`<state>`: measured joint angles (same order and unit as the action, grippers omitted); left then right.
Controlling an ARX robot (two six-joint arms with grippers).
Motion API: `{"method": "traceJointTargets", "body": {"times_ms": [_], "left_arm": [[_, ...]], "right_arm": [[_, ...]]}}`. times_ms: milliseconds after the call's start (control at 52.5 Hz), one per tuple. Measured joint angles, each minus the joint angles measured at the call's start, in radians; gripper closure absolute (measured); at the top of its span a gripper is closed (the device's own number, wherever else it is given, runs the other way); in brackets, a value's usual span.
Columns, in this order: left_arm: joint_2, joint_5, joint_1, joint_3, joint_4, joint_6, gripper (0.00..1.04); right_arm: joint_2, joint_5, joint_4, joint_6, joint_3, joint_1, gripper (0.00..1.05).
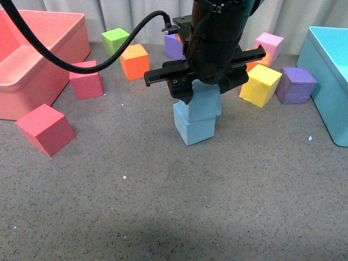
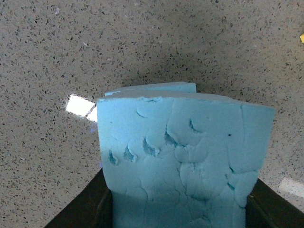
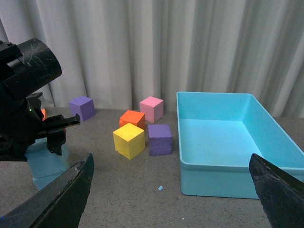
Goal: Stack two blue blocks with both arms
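In the front view two sky-blue blocks stand stacked at the table's middle. The upper blue block (image 1: 204,104) rests on the lower blue block (image 1: 194,129), slightly offset. My left gripper (image 1: 202,93) comes down from above and is shut on the upper block. In the left wrist view that upper block (image 2: 185,161) fills the space between the dark fingers, and a sliver of the lower block (image 2: 156,88) shows beyond it. My right gripper (image 3: 173,190) is open and empty, well off to the side; its view shows the stack (image 3: 47,164) under the left arm (image 3: 23,95).
A turquoise bin (image 1: 331,81) stands at the right and a pink bin (image 1: 38,60) at the left. Red (image 1: 45,129), yellow (image 1: 261,85), purple (image 1: 294,85), orange (image 1: 135,61) and green (image 1: 115,39) cubes lie around the stack. Curtains close the back.
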<state>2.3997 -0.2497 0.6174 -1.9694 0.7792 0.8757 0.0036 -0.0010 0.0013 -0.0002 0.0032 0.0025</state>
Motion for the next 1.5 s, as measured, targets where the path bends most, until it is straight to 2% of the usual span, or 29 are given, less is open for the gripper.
{"method": "traceJointTargets", "body": {"times_ms": [38, 171, 343, 610, 629, 667, 686, 743, 762, 800, 819, 838, 857, 895, 933, 1029, 1086, 1124, 1257, 1333, 1505], "left_arm": [[0.000, 0.000, 0.000, 0.000, 0.000, -0.003, 0.59], [0.000, -0.002, 0.001, 0.000, 0.000, -0.010, 0.29], [-0.008, 0.000, 0.006, 0.007, -0.007, -0.019, 0.06], [-0.171, -0.002, 0.029, 0.145, -0.082, -0.057, 0.07], [-0.294, -0.224, 0.031, 0.392, -0.478, -0.280, 0.19], [-0.341, -0.283, 0.024, 0.509, -0.636, -0.380, 0.24], [-0.356, -0.294, 0.021, 0.548, -0.684, -0.412, 0.26], [-0.447, -0.301, -0.013, 0.785, -0.996, -0.592, 0.37], [-0.461, -0.298, -0.020, 0.821, -1.047, -0.617, 0.38], [-0.525, -0.274, -0.059, 0.990, -1.299, -0.706, 0.47], [-0.538, -0.271, -0.067, 1.022, -1.327, -0.720, 0.49], [-0.563, -0.261, -0.083, 1.081, -1.455, -0.746, 0.53], [-0.575, -0.252, -0.091, 1.107, -1.502, -0.756, 0.54], [-0.624, -0.230, -0.121, 1.205, -1.696, -0.793, 0.62], [-0.666, -0.214, -0.143, 1.262, -1.781, -0.809, 0.67], [-0.784, -0.178, -0.200, 1.392, -1.855, -0.834, 0.81], [-0.862, -0.129, -0.242, 1.501, -1.867, -0.849, 0.96], [-0.893, -0.103, -0.263, 1.556, -1.867, -0.852, 1.01], [-0.982, -0.039, -0.313, 1.656, -1.867, -0.859, 1.01], [-1.010, -0.010, -0.344, 1.710, -1.916, -0.861, 1.01], [-1.115, 0.043, -0.406, 1.805, -1.880, -0.864, 1.01]], "right_arm": [[0.000, 0.000, 0.000, 0.000, 0.000, 0.000, 0.09], [0.000, 0.000, 0.000, 0.000, 0.000, 0.000, 0.09], [0.000, 0.000, 0.000, 0.000, 0.000, 0.000, 0.09], [0.000, 0.000, 0.000, 0.000, 0.000, 0.000, 0.09], [0.000, -0.001, 0.000, 0.000, 0.000, 0.000, 0.09], [0.000, -0.001, 0.000, 0.000, 0.000, 0.000, 0.09], [0.000, -0.001, 0.000, 0.000, 0.000, 0.000, 0.09], [0.000, 0.002, 0.000, 0.000, 0.000, 0.000, 0.09], [0.000, 0.002, 0.000, 0.000, 0.000, 0.000, 0.09], [0.000, 0.003, 0.000, 0.000, 0.000, 0.000, 0.09], [0.000, 0.003, 0.000, 0.000, 0.000, 0.000, 0.09], [0.000, 0.003, 0.000, 0.000, 0.000, 0.000, 0.09], [0.000, 0.003, 0.000, 0.000, 0.000, 0.000, 0.09], [0.000, 0.002, 0.000, 0.000, 0.000, 0.000, 0.09], [0.000, 0.002, 0.000, 0.000, 0.000, 0.000, 0.09], [0.000, -0.001, 0.000, 0.000, 0.000, 0.000, 0.09], [0.000, -0.001, 0.000, 0.000, 0.000, 0.000, 0.09], [0.000, -0.001, 0.000, 0.000, 0.000, 0.000, 0.09], [0.000, 0.001, 0.000, 0.000, 0.000, 0.000, 0.09], [0.000, 0.001, 0.000, 0.000, 0.000, 0.000, 0.09], [0.000, 0.000, 0.000, 0.000, 0.000, 0.000, 0.09]]}}
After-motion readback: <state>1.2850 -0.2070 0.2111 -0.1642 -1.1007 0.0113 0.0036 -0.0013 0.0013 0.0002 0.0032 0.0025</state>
